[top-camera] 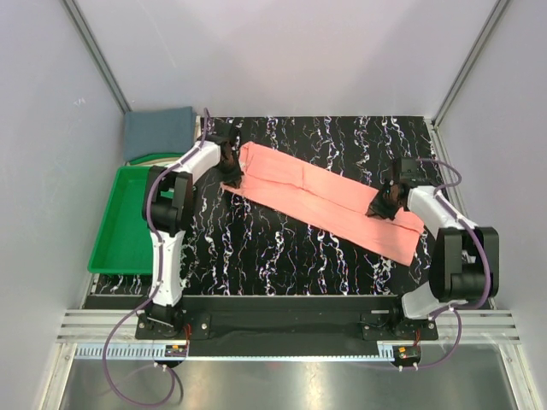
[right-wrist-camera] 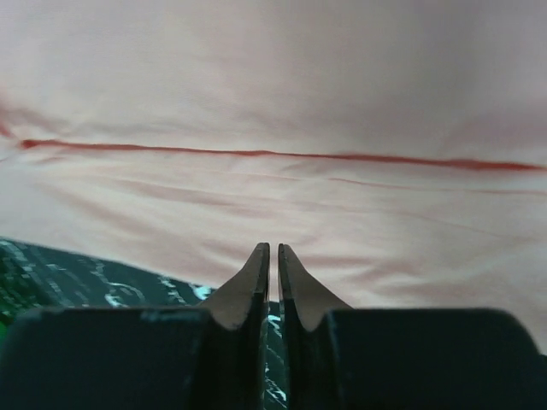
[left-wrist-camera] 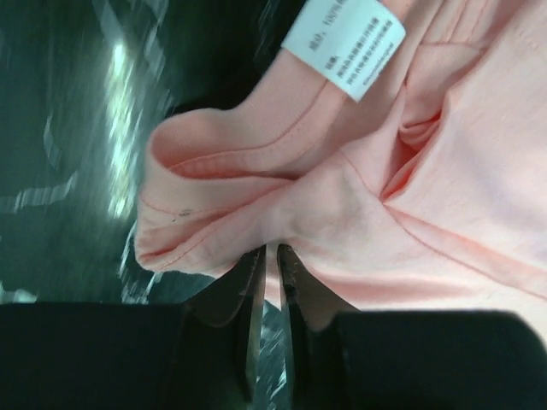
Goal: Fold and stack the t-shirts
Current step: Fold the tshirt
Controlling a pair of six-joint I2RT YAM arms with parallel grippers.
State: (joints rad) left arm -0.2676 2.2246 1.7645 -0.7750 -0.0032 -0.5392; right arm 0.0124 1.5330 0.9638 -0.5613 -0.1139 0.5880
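Note:
The salmon-pink t-shirt point(top-camera: 329, 201) lies as a long folded strip running diagonally across the black marbled table, from far left to near right. My left gripper point(top-camera: 229, 175) is shut on its far left end; in the left wrist view point(left-wrist-camera: 273, 249) the jaws pinch bunched pink cloth point(left-wrist-camera: 359, 188) just below the white neck label point(left-wrist-camera: 344, 44). My right gripper point(top-camera: 380, 207) is shut and empty just above the shirt near its right end; in the right wrist view point(right-wrist-camera: 273, 248) the tips are above the near edge of the pink cloth point(right-wrist-camera: 282, 102). The slate blue-grey t-shirt point(top-camera: 158, 130) lies folded at the far left corner.
A green plastic tray point(top-camera: 120, 248) stands along the table's left edge, just in front of the blue-grey shirt. Grey walls enclose the table on three sides. Both arm bases stand at the near edge.

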